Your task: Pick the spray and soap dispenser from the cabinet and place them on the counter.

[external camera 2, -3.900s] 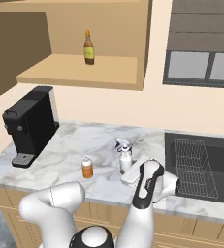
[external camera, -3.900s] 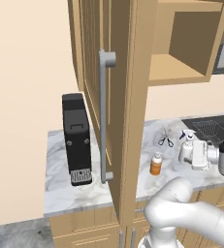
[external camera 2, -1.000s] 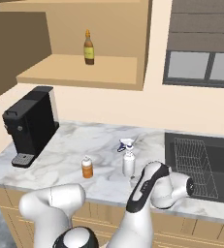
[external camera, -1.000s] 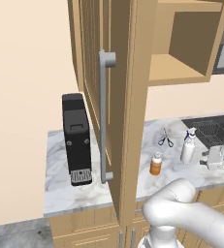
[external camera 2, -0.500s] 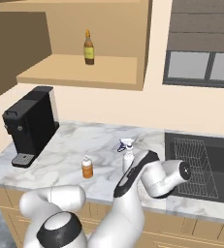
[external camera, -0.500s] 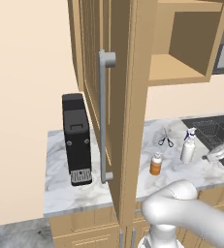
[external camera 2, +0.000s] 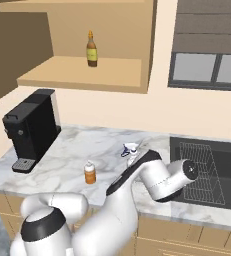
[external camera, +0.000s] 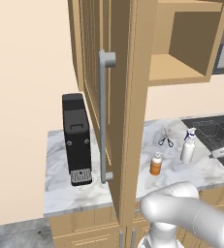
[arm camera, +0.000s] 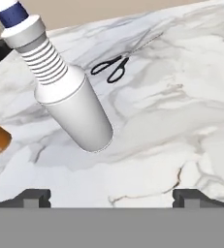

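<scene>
Both the spray [arm camera: 70, 99] and the soap dispenser [external camera: 155, 164] stand on the counter [arm camera: 171, 111], near each other. The hand [arm camera: 111, 196] is released and holds nothing, so the task looks essentially finished.

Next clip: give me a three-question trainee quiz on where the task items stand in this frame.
1. True or false: the spray stands upright on the counter, free of the gripper.
2. What lies on the counter behind the spray? A) scissors B) a sponge C) a mug
3. Fill in: the soap dispenser stands on the ____.

Key: 1 true, its fingertips are wide apart and short of the bottle; 2 A, the scissors; 3 counter, between the spray and the coffee machine.
</scene>
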Controlling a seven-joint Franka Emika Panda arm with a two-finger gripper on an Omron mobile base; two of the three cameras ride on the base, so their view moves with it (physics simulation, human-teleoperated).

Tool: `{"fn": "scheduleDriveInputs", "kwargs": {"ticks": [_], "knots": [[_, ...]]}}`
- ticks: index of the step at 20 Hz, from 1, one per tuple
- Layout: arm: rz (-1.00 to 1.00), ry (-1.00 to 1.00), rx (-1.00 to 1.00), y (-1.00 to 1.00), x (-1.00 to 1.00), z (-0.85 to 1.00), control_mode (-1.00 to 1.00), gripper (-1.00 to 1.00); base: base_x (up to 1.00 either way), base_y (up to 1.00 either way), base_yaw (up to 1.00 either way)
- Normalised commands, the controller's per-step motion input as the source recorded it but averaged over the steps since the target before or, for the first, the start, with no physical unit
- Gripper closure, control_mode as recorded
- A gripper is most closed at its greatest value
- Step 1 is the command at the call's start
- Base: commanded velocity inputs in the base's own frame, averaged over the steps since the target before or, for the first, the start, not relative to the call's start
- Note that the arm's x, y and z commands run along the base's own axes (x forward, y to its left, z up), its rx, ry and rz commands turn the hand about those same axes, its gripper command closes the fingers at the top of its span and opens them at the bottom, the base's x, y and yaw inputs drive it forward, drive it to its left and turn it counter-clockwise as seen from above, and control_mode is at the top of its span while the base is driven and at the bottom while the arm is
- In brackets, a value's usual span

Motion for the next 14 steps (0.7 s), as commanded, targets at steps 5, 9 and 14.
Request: {"fn": "scheduleDriveInputs", "kwargs": {"ticks": [5,9,14], "knots": [[-0.07,0.00,-0.13,0.00,-0.27,0.47,-1.00,-1.00,0.00,0.00,0.00],[-0.03,0.00,-0.12,0.00,-0.32,0.29,-1.00,-1.00,0.00,0.00,0.00],[-0.05,-0.01,-0.11,0.13,-0.34,0.32,-1.00,-1.00,0.00,0.00,0.00]]}}
